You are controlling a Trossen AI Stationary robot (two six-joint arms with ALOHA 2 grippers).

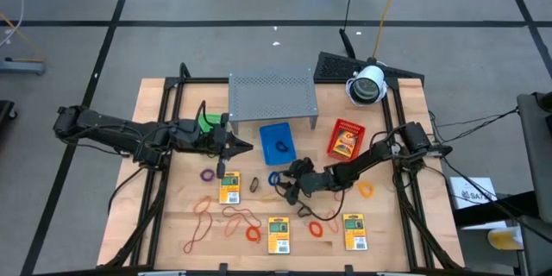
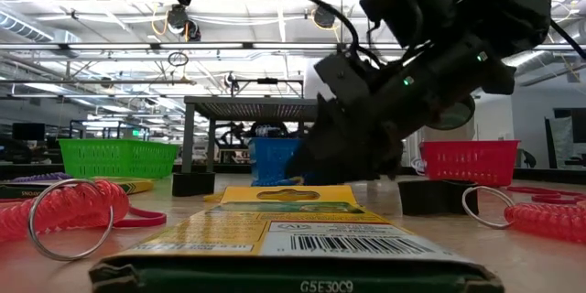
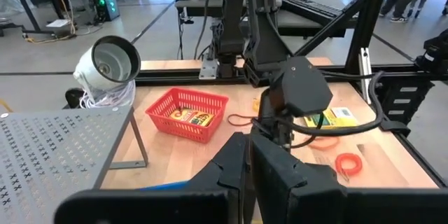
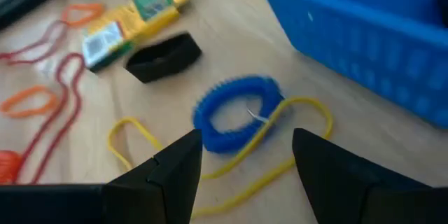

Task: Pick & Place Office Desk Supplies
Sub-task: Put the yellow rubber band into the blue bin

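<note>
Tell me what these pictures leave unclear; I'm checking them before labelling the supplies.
- Green tray: high view, mostly hidden under the left arm.
- Blue tray: right wrist view, cut off by the edge.
- Blue coil ring: low view, hidden behind the right gripper.
- Packet print: low view, blurred.

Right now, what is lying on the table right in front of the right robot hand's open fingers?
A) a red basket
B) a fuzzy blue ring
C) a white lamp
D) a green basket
B: the right wrist view shows the blue ring on the wood just ahead of the right gripper, whose two dark fingers stand apart, with a yellow rubber band lying across it.
</note>
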